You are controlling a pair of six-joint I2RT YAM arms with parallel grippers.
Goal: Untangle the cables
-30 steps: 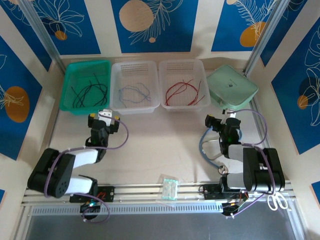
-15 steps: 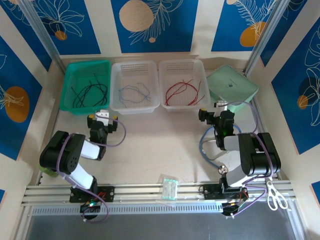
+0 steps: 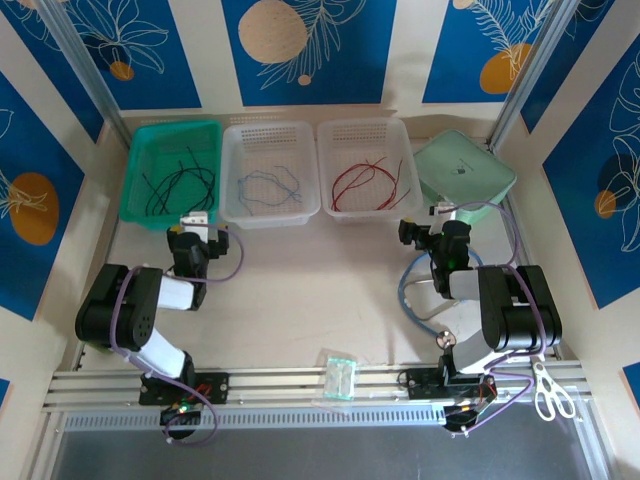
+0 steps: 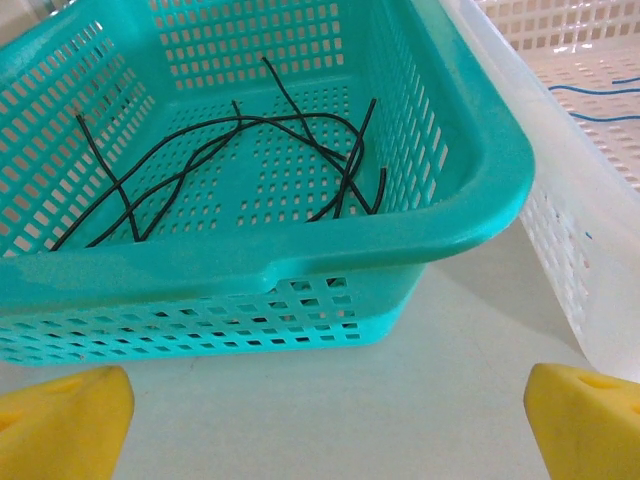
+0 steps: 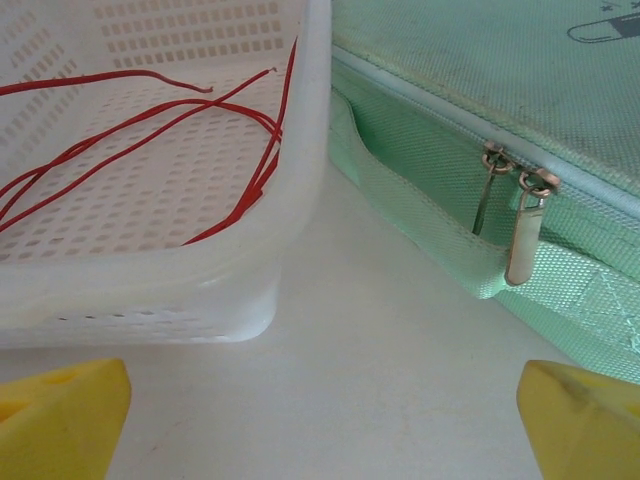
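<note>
Across the upper middle of the top view stand three baskets in a row. The green basket [image 3: 175, 128] on the left holds the black cables [image 3: 178, 185], the middle basket [image 3: 270, 130] the blue cables [image 3: 268, 186], and the right basket [image 3: 362, 127] the red cables [image 3: 362, 183]. Each bundle lies loose and looped. The black and red run mostly from lower left to upper right, the blue roughly left to right.

A green pouch [image 3: 465, 172] touches the right basket. It carries a small dark print too small to read.

The left gripper [image 3: 195, 222] hangs just below the green basket, jaws wide and empty. The right gripper [image 3: 440, 222] sits below the gap between right basket and pouch, also wide and empty.

A blue tube [image 3: 410, 300] curls beside the right arm. A clear bag [image 3: 340, 375] lies at bottom centre and scissors [image 3: 548, 398] at lower right.
</note>
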